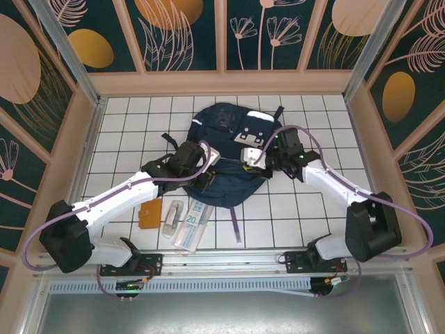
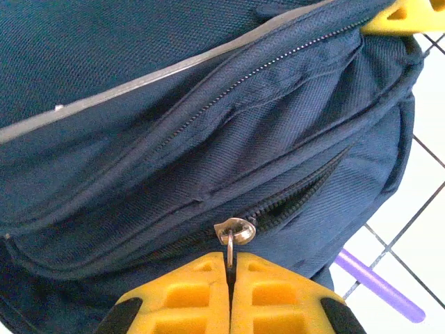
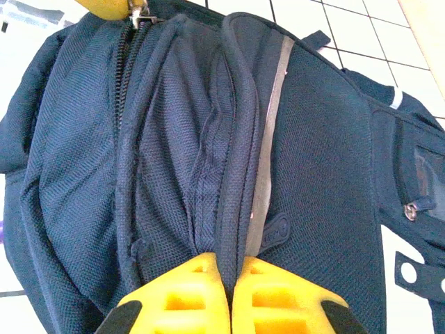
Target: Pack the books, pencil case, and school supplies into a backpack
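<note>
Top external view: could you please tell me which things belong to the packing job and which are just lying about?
Job: navy-blue fabric backpack, flat orange-brown rectangle, small clear-greyish packet, long clear pack labelled "20", thin purple pen.
Just there: white tiled tabletop, dark floral wall panels.

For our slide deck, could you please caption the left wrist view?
Left jaws shut on the zipper pull of the navy backpack, purple pen beside it.

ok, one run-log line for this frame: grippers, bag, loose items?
left gripper: shut on zipper pull | right gripper: shut on backpack fabric | orange-brown book, pack labelled 20, purple pen: on table, unpacked
</note>
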Motion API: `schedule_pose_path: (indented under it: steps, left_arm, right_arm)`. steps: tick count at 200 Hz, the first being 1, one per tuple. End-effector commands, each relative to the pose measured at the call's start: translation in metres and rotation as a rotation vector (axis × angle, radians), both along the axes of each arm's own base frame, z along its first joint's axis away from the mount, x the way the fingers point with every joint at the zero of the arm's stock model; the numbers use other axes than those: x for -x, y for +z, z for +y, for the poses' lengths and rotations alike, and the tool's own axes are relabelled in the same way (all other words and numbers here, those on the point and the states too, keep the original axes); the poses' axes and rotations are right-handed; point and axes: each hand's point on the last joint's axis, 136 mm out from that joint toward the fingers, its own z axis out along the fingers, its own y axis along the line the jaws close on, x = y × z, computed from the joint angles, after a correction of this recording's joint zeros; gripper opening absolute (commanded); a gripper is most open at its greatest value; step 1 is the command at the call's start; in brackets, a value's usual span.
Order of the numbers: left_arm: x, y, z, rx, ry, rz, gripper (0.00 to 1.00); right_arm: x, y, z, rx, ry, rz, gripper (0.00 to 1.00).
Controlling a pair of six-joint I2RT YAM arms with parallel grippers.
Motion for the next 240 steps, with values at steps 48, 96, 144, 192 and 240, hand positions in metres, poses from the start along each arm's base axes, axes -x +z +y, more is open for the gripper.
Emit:
schedule_pose_path:
  steps: [48,96,144,192,240]
  left_arm:
    - [0.006,0.041,-0.048,0.249,-0.208,-0.064,0.0]
    - [0.01,0.05,-0.065,0.316,-0.284,-0.056,0.0]
    - [0.005,0.052,-0.059,0.304,-0.288,-0.1,0.0]
    - [-0.018,0.011,0.0,0.118,-0.16,-0.133,0.0]
    - [-0.026,-0.02,0.033,-0.034,-0.125,-0.182,0.0]
  right_arm:
    - [0.043,0.075,0.014,-0.361,0.047,-0.085,0.61]
    - [0.031,0.044,0.03,-0.222,-0.033,-0.054,0.63]
    - [0.014,-0.01,0.025,0.077,-0.063,0.01,0.12]
    - [0.013,-0.011,-0.007,0.142,-0.084,-0.056,0.0]
    - [0.025,-0.004,-0.019,0.118,-0.045,-0.1,0.0]
